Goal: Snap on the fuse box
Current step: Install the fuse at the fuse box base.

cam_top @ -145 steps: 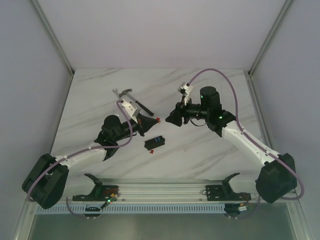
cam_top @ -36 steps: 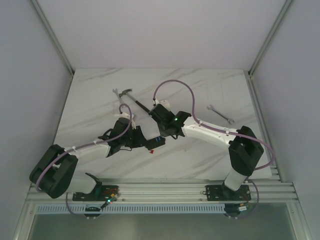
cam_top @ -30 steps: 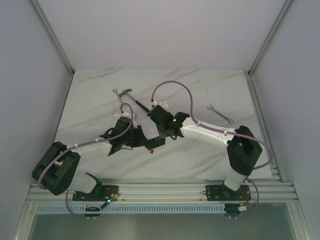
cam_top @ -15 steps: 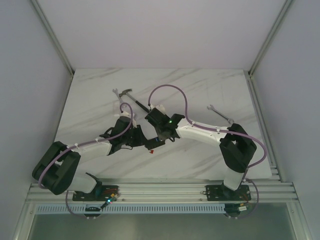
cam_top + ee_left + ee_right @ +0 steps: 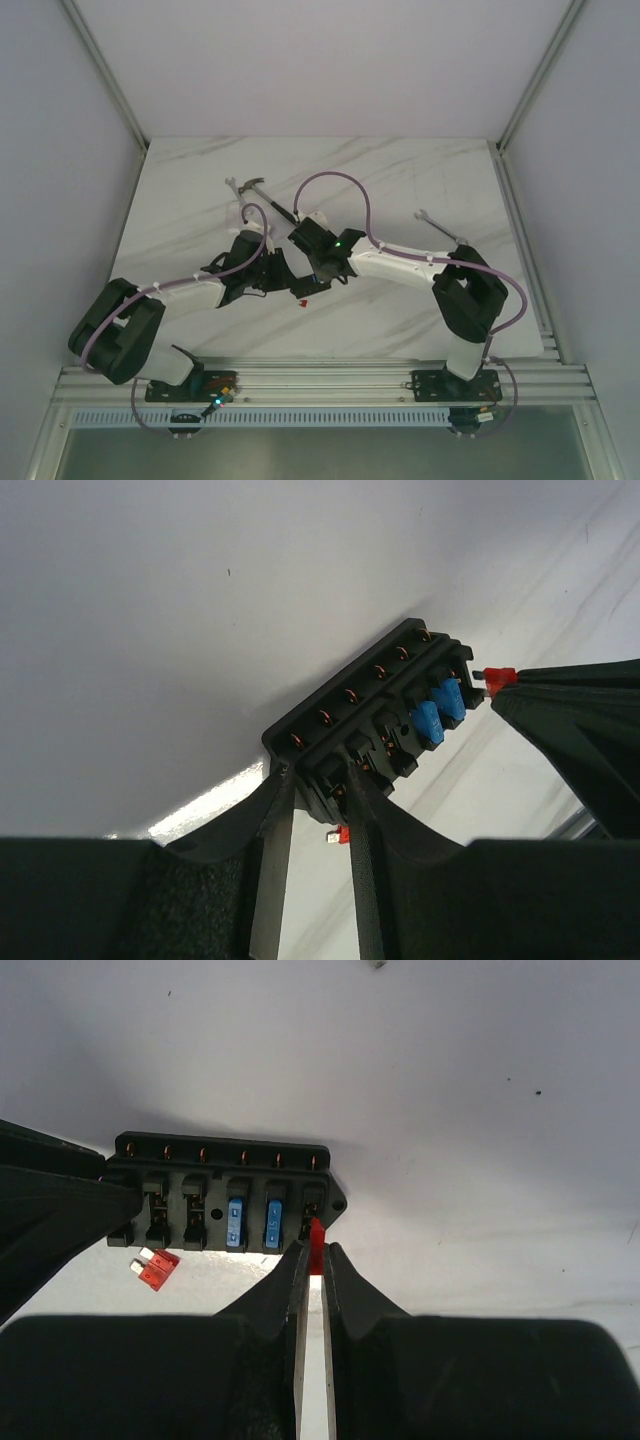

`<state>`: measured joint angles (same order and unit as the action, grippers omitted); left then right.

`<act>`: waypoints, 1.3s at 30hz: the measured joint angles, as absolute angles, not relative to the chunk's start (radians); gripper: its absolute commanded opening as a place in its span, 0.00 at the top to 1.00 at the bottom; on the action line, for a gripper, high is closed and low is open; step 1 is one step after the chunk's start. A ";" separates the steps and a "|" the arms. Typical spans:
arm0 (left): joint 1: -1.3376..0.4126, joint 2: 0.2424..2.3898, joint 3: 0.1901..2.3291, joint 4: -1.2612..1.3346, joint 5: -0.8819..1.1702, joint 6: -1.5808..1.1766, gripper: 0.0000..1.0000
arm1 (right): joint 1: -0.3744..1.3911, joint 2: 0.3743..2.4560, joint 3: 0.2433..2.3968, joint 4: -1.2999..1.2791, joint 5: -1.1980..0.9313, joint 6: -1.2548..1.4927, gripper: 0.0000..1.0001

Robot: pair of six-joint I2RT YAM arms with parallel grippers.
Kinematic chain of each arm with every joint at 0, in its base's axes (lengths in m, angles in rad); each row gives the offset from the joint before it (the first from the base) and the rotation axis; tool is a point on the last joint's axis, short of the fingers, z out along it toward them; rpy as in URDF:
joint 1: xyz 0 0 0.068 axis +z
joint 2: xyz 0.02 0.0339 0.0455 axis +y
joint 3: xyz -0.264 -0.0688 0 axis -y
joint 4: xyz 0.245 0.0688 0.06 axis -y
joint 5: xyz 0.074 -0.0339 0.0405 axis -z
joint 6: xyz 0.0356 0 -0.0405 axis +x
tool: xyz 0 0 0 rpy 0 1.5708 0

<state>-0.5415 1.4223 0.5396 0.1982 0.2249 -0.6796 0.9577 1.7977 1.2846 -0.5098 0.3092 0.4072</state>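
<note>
Centrally on the white marble table (image 5: 400, 170) lies the fuse box (image 5: 220, 1165), a black block with a row of copper-tipped terminals along its far edge and two blue fuses (image 5: 235, 1222) seated side by side in its slots. It rests flat on the tabletop between the two grippers, which meet over it from either end.

The left gripper (image 5: 318, 780) has its fingers pressed against one short end of the box, one finger on each side of the end section, pinching it. At the opposite end, the right gripper (image 5: 314, 1248) has its jaws drawn almost together on a small red fuse (image 5: 316, 1232), held upright at the box's end slot, just beside the nearer blue fuse. Whether that fuse is seated in the slot cannot be told.

A loose red fuse (image 5: 155, 1268) lies on the table just beside the box's near side, below the end held by the left gripper.

Farther back, a hammer (image 5: 265, 198) lies behind the grippers, and a wrench (image 5: 440, 227) lies well apart on the right.
</note>
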 measured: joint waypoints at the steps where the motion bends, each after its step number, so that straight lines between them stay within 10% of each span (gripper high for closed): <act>1: -0.541 1.424 0.540 0.199 0.226 -0.680 0.64 | 0.958 1.800 1.285 -0.509 0.308 0.408 1.00; 39: -0.540 1.425 0.542 0.200 0.231 -0.680 0.64 | 0.958 1.827 1.276 -0.487 0.315 0.445 1.00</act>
<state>-0.5396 1.4254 0.5415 0.2005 0.2310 -0.6796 0.9577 1.8275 1.2758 -0.4866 0.3153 0.4454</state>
